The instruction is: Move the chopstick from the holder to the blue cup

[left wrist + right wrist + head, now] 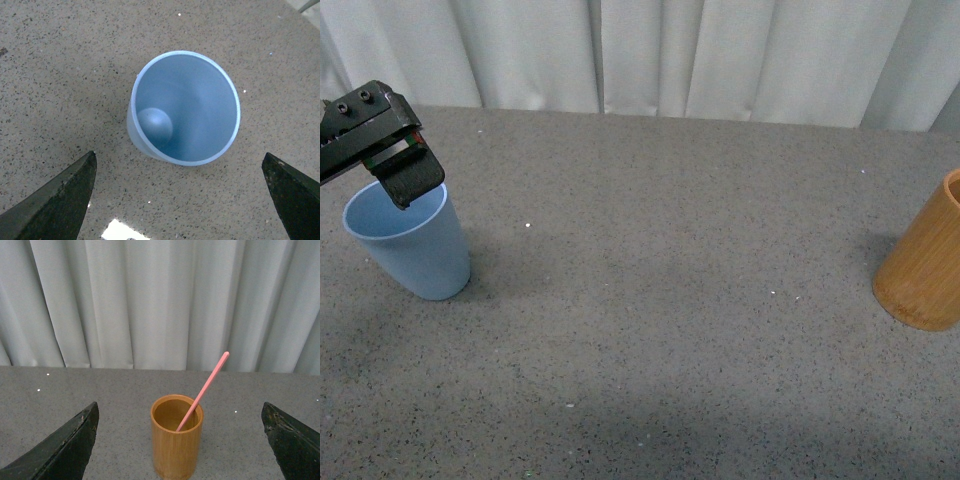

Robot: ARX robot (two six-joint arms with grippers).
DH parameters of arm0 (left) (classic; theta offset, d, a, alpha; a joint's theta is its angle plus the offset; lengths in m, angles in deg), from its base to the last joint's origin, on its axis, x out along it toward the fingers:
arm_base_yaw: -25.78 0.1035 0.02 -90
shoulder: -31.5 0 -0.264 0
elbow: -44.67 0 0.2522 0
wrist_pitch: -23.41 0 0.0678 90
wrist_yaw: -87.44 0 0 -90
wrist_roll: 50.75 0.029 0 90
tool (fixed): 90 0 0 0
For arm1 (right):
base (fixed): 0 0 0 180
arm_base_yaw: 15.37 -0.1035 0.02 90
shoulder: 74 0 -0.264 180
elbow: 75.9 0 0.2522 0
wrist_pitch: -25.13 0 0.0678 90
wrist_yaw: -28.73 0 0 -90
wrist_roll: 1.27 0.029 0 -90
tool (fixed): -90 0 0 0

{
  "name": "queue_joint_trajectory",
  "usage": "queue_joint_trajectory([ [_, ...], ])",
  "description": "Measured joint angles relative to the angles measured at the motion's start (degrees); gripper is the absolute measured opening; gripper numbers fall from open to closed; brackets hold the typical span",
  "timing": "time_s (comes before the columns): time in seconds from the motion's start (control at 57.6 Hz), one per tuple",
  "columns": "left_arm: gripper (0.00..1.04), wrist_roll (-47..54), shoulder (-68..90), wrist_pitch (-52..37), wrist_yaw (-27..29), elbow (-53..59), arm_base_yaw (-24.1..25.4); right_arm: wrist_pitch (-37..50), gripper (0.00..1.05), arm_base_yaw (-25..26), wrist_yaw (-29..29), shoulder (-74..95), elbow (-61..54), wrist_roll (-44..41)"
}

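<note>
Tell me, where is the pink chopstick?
The chopstick leans inside the holder, shown in the right wrist view; the holder stands far right on the table, apart from the cup at far left.

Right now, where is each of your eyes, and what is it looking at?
Front view: on my body, facing the curtain; left gripper above blue cup, holder at right.
Left wrist view: on that wrist, looks down into the cup; open fingertips show.
Right wrist view: on that wrist, faces holder and pink chopstick; open fingertips show.
Front and left wrist share the cup.
</note>
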Motion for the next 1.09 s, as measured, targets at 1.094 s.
queue_joint_trajectory([
  [1.094, 0.98, -2.86, 5.16, 4.33, 1.77, -2.97, 2.60, 0.00, 0.95, 0.00, 0.00, 0.00, 0.00, 0.00],
])
